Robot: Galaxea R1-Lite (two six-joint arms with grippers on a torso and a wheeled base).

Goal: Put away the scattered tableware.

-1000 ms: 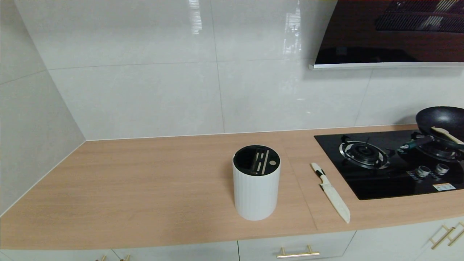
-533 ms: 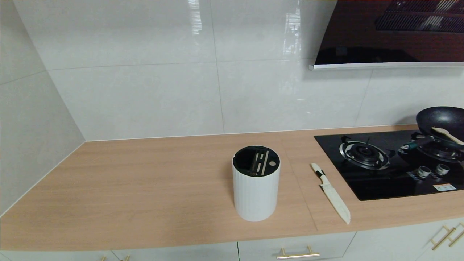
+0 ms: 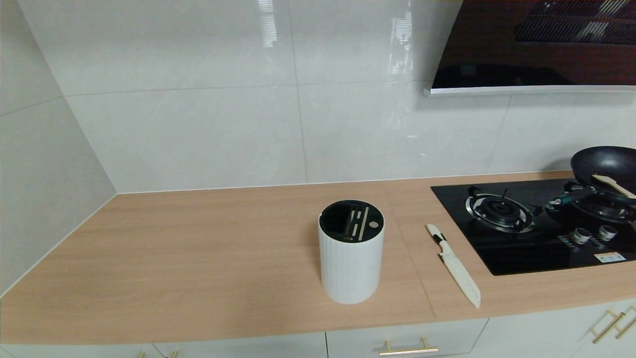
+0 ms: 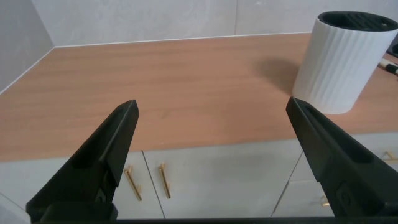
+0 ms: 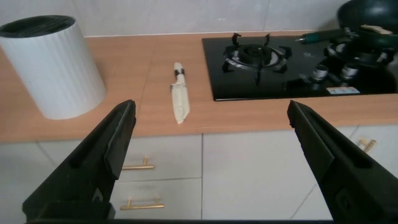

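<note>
A white ribbed knife holder (image 3: 351,251) with a black slotted top stands upright on the wooden counter (image 3: 198,248), near its front edge. A cream-bladed knife (image 3: 453,264) with a cream and black handle lies flat to its right, tip pointing at the counter's front edge. My left gripper (image 4: 211,155) is open, held in front of the counter and above its edge, with the holder (image 4: 342,59) farther off to one side. My right gripper (image 5: 208,155) is open too, out in front of the cabinet doors, facing the knife (image 5: 179,96) and the holder (image 5: 53,65).
A black gas hob (image 3: 536,223) sits at the right with a black pan (image 3: 603,164) holding a wooden spatula. A range hood (image 3: 536,49) hangs above it. Tiled walls close the back and left. Cabinet doors with gold handles (image 3: 407,346) lie below the counter.
</note>
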